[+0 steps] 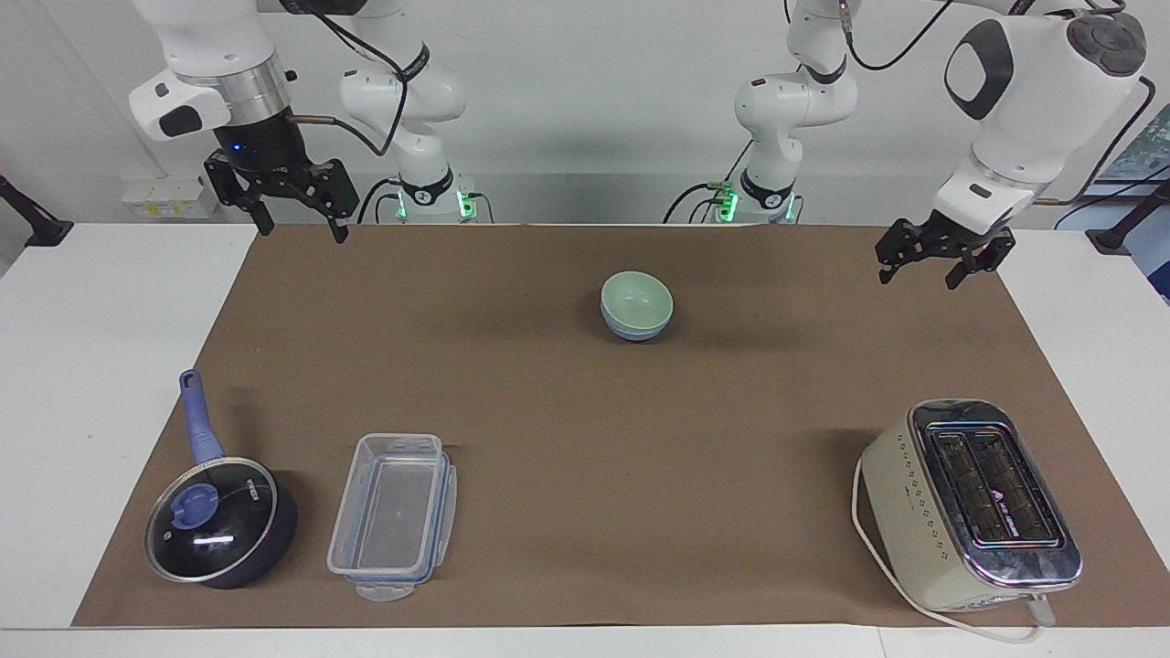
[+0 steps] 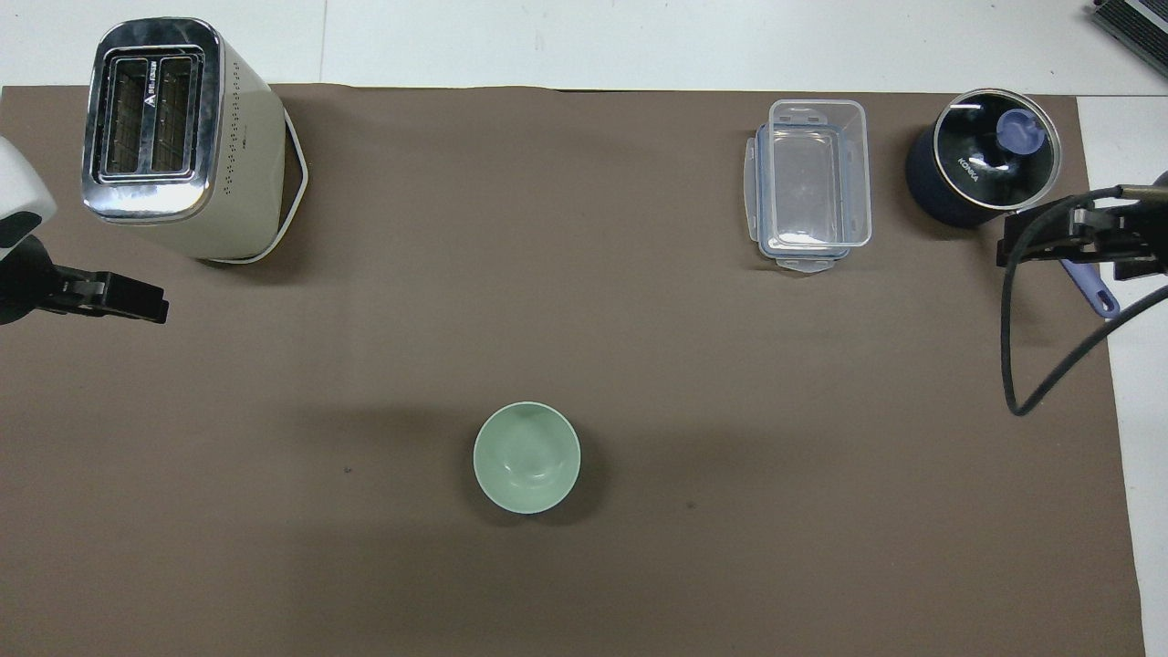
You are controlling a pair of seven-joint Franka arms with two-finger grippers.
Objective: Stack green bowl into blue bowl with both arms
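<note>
The green bowl (image 1: 636, 297) sits nested in the blue bowl (image 1: 635, 332), upright on the brown mat (image 1: 585, 439), about midway between the two arms' ends of the table. In the overhead view the green bowl (image 2: 526, 456) covers the blue bowl. My right gripper (image 1: 300, 227) is open and empty, up in the air toward the right arm's end of the table; it also shows in the overhead view (image 2: 1008, 248). My left gripper (image 1: 918, 275) is open and empty, over the mat's edge at the left arm's end, and waits there (image 2: 151, 307).
A cream toaster (image 1: 969, 503) stands far from the robots at the left arm's end. A clear plastic container (image 1: 393, 516) and a dark blue lidded saucepan (image 1: 219, 521) stand far from the robots at the right arm's end.
</note>
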